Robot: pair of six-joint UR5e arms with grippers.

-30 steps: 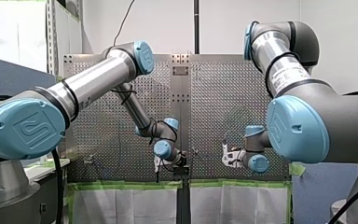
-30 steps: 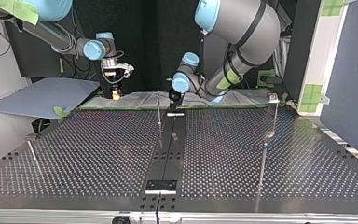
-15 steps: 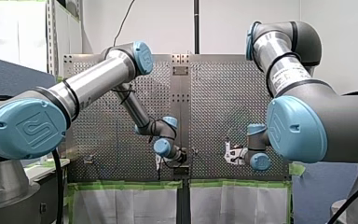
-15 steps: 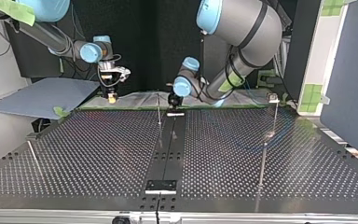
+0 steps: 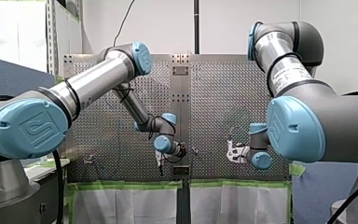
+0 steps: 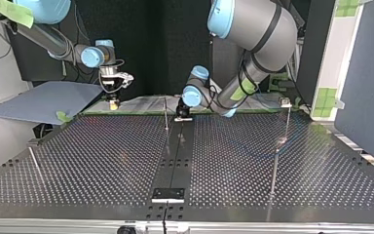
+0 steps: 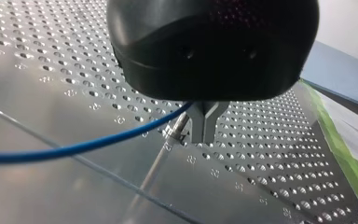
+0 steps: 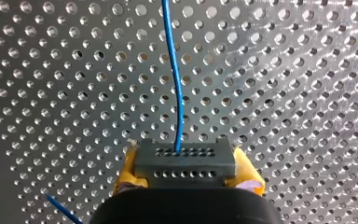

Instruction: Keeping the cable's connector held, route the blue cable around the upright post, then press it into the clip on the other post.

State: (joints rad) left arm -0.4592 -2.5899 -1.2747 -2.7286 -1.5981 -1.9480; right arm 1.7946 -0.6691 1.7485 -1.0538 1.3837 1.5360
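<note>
Drifting toward top view's left over last second: right hand (image 8: 186,176), yellow pads clamped on connector (image 8: 185,159), blue cable (image 8: 175,84) running straight ahead from it. Left hand (image 7: 205,127) also shifted, fingers seemingly pinched on cable, just beside upright post (image 6: 166,114). Judgement: slack being drawn out, wrap not begun. Clip post (image 6: 287,119) well apart across worktop (image 6: 102,161). Upright post crowds left hand.

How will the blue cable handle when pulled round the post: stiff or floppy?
Probably floppy yet springy: the blue cable leaves my left tool in a smooth long curve, no kinks. Likely light: it runs almost straight out of the connector in my right tool. Thin and smooth, it may slide along the post.
</note>
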